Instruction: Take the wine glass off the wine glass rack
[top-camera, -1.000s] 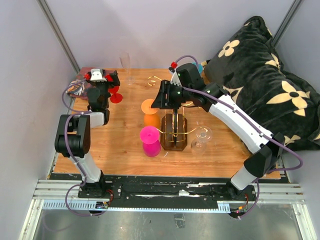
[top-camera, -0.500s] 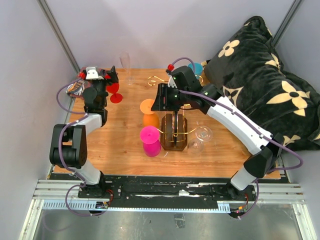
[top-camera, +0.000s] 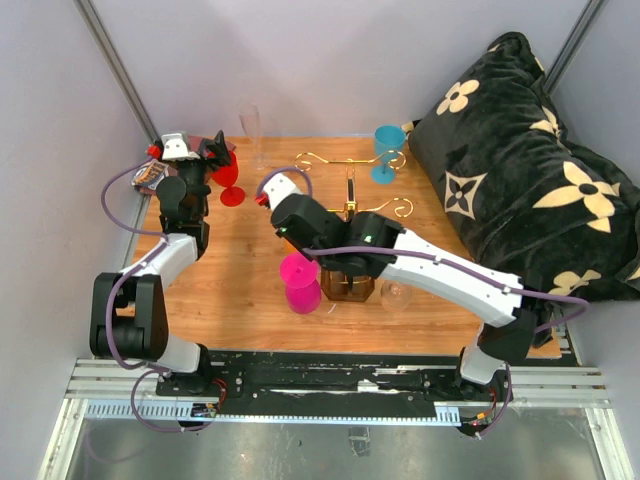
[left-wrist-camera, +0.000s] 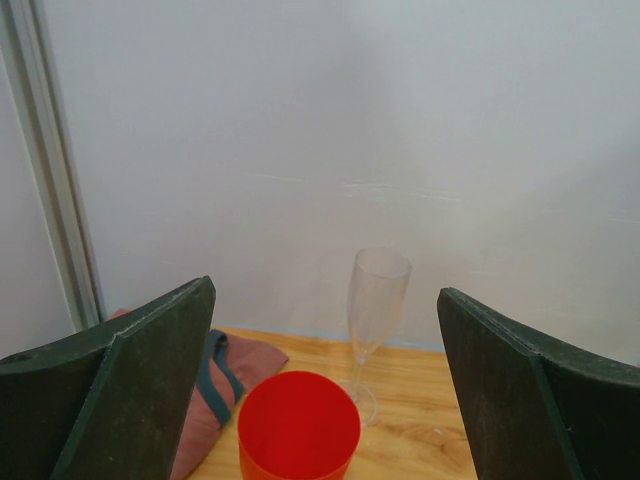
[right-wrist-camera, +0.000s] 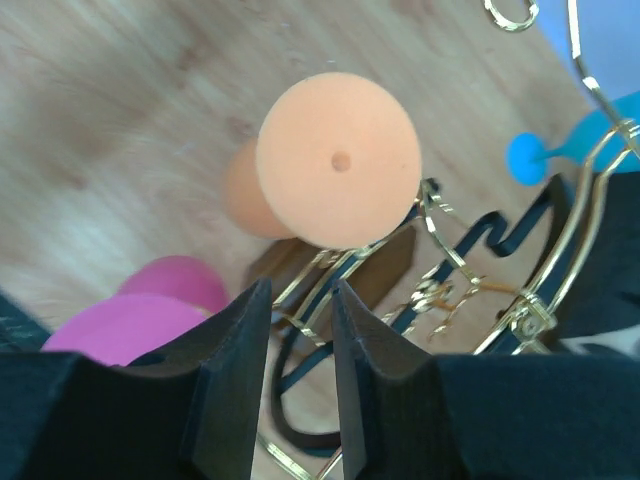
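Now that the right gripper has swung to the wine glass rack's left side — jaws nearly together, clamping nothing — the orange wine glass, hanging inverted near the table's middle, seems within reach.

Before me, the dark brown, gold-armed wine glass rack stands upright mid-table; an orange wine glass sits foot-up at one arm.

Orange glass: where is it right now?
Right wrist view, centre: orange glass, foot toward the camera, just beyond the right gripper jaws, beside the rack, pink glass lower left. The top view hides it under the right arm.
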